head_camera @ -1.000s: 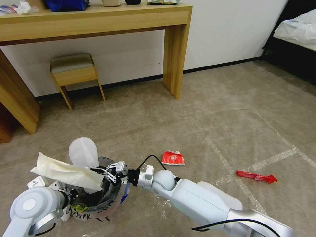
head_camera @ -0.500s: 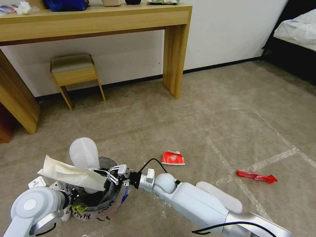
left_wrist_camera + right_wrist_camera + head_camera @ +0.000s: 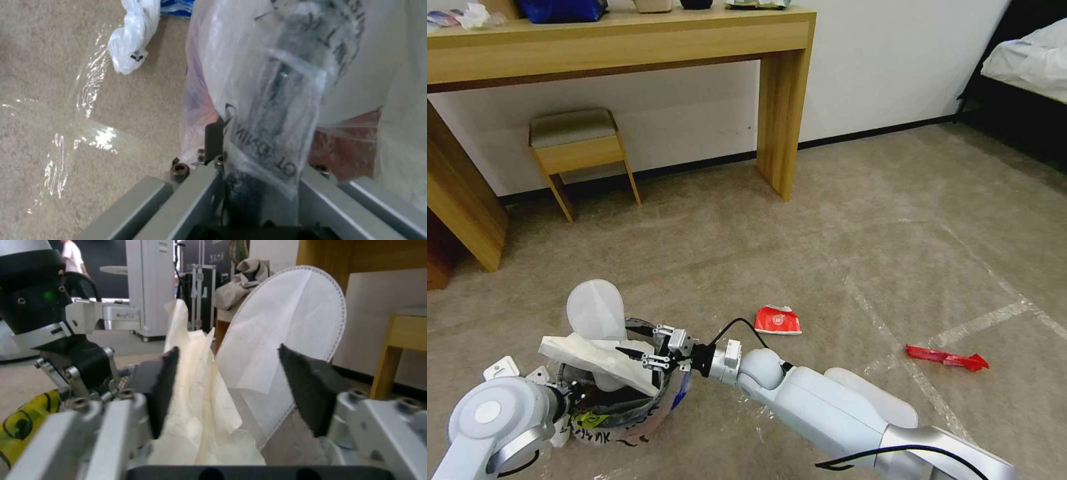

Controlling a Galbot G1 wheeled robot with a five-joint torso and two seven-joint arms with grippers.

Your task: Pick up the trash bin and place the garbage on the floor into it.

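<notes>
The trash bin (image 3: 627, 417), lined with a crinkled bag, sits at the lower left of the head view. My left gripper (image 3: 564, 393) is shut on its near rim, and in the left wrist view the bin wall (image 3: 276, 100) runs between the jaws of that gripper (image 3: 258, 166). My right gripper (image 3: 627, 339) hangs open over the bin mouth. The crumpled beige paper (image 3: 600, 357) lies across the rim, and the same paper (image 3: 195, 400) rests loose between the open fingers (image 3: 162, 386). A white slipper sole (image 3: 596, 310) stands up out of the bin. A squashed red carton (image 3: 777, 321) and a red wrapper (image 3: 947, 358) lie on the carpet.
A wooden desk leg (image 3: 780, 100) and a small stool (image 3: 577, 150) stand by the far wall. A bed (image 3: 1027, 67) is at the far right. Whitish tape lines (image 3: 894, 347) cross the carpet near the wrapper. A knotted tail of the bag (image 3: 133, 43) hangs beside the bin.
The right gripper lowered the beige paper toward the bin and opened; the paper now lies across the rim. The left arm and bin stayed put.
</notes>
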